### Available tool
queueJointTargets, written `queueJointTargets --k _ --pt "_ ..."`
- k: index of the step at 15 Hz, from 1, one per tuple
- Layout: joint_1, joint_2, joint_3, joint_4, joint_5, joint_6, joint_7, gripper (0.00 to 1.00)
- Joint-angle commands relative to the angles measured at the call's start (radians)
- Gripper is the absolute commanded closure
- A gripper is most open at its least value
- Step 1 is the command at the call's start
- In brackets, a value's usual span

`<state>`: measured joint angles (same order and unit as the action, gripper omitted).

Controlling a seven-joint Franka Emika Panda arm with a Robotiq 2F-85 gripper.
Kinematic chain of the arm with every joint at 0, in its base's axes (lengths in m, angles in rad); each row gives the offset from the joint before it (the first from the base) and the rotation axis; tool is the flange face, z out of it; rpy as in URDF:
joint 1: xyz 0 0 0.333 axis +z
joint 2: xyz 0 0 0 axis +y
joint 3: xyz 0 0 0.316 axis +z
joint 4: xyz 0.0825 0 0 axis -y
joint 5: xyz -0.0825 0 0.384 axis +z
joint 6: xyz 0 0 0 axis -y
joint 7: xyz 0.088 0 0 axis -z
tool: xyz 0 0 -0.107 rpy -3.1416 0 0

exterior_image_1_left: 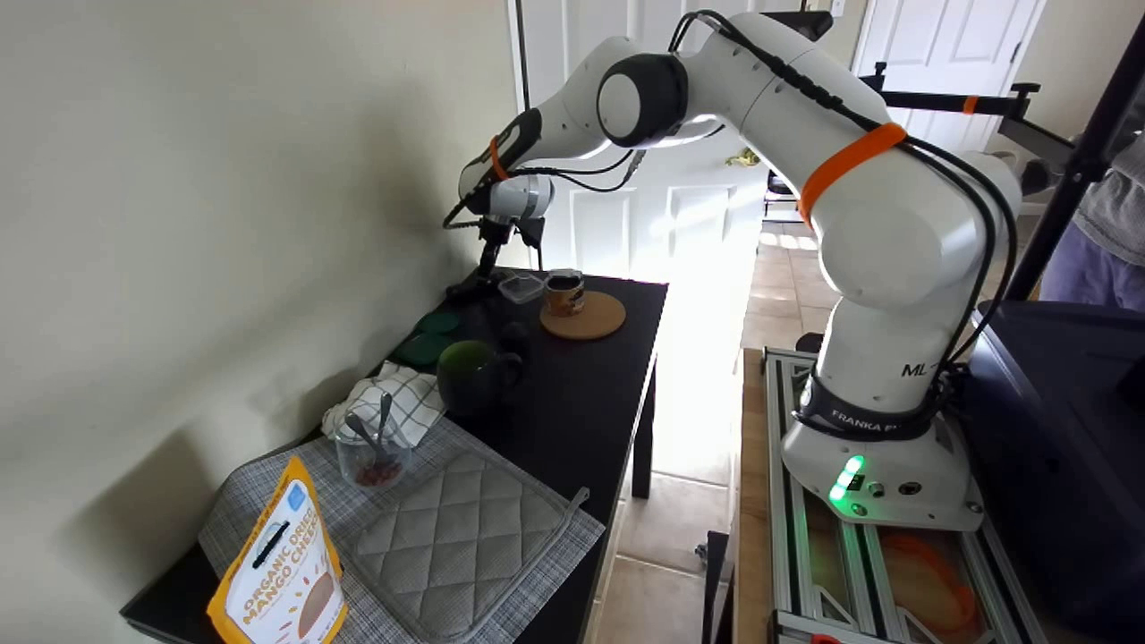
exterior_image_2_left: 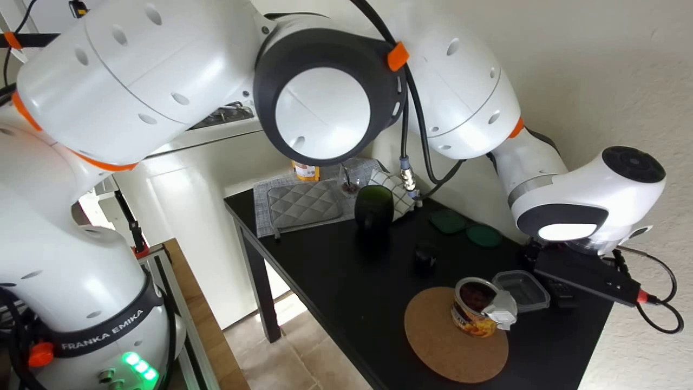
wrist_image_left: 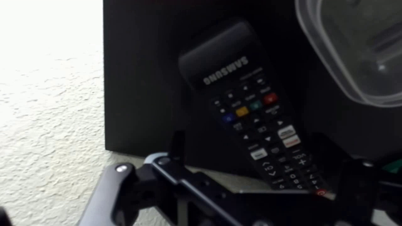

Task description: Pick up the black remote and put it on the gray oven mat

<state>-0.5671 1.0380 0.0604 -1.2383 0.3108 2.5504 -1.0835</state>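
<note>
The black Samsung remote (wrist_image_left: 248, 110) lies buttons up near the table's corner in the wrist view. It also shows, partly covered, in an exterior view (exterior_image_2_left: 563, 292). My gripper (wrist_image_left: 251, 142) is open, with its dark fingers apart on either side of the remote's lower part. The remote's near end is hidden behind the gripper. I cannot tell whether a finger touches it. In an exterior view the gripper (exterior_image_1_left: 488, 259) points down at the table's far end by the wall. The gray quilted oven mat (exterior_image_1_left: 461, 537) lies on a woven placemat; it also shows in an exterior view (exterior_image_2_left: 303, 203).
A clear plastic container (wrist_image_left: 361, 56) stands close beside the remote. An opened can (exterior_image_2_left: 471, 309) stands on a round cork board (exterior_image_2_left: 433, 346). A dark green mug (exterior_image_1_left: 470, 376), white cloth (exterior_image_1_left: 402, 394), glass with spoons (exterior_image_1_left: 376, 456) and mango pouch (exterior_image_1_left: 286, 572) stand around the mat.
</note>
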Motion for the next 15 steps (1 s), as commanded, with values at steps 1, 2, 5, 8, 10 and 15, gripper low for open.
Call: queueJointTargets --k 1,2,5,8,10,15 --pt "0.008 0.052 0.001 0.080 -0.061 -0.058 0.020 0.00" --pt "0.011 0.051 -0.001 0.080 -0.074 -0.068 0.016 0.00" --pt "0.024 0.050 -0.011 0.085 -0.106 -0.118 0.022 0.32" --pt "0.041 0.034 -0.030 0.078 -0.120 -0.170 0.020 0.58" --pt "0.052 0.023 -0.044 0.078 -0.134 -0.206 0.028 0.69" --pt "0.069 -0.045 -0.085 0.016 -0.154 -0.234 0.015 0.93"
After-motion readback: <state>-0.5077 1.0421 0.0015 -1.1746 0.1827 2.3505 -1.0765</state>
